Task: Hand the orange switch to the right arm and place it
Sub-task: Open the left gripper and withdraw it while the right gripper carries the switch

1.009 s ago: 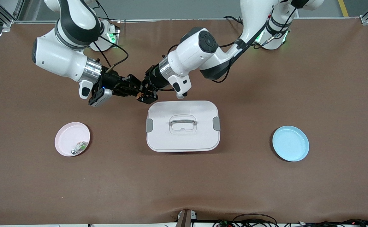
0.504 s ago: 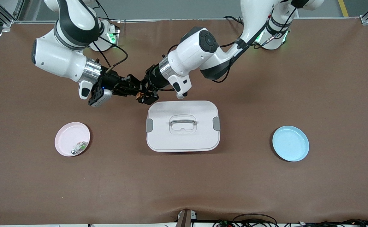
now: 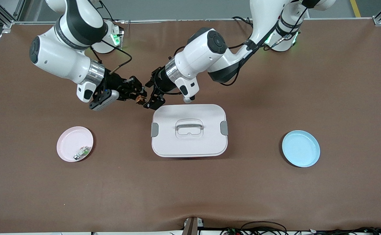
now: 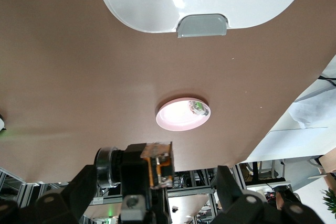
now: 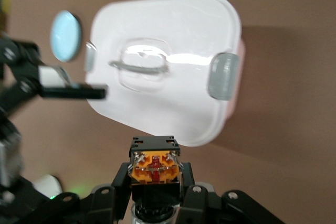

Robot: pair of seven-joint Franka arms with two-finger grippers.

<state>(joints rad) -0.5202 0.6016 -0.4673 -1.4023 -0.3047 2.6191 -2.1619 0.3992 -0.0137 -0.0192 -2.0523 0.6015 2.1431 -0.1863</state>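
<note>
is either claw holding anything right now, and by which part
The right claw pinches the orange switch by its black body sides, orange face outward. The left claw is open, holding nothing.

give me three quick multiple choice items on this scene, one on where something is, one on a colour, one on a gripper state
1. Where is the small green-white-silver part?
A. on the blue plate
B. on the pink plate
C. on the box lid

2. What colour is the plate toward the left arm's end of the table?
A. blue
B. pink
C. green

3. Which gripper holds the orange switch?
A. left
B. right
C. neither

Answers:
1. B: the part lies on the pink plate.
2. A: the blue plate sits there.
3. B: the right gripper is shut on the orange switch; the left gripper stands open beside it.
</note>
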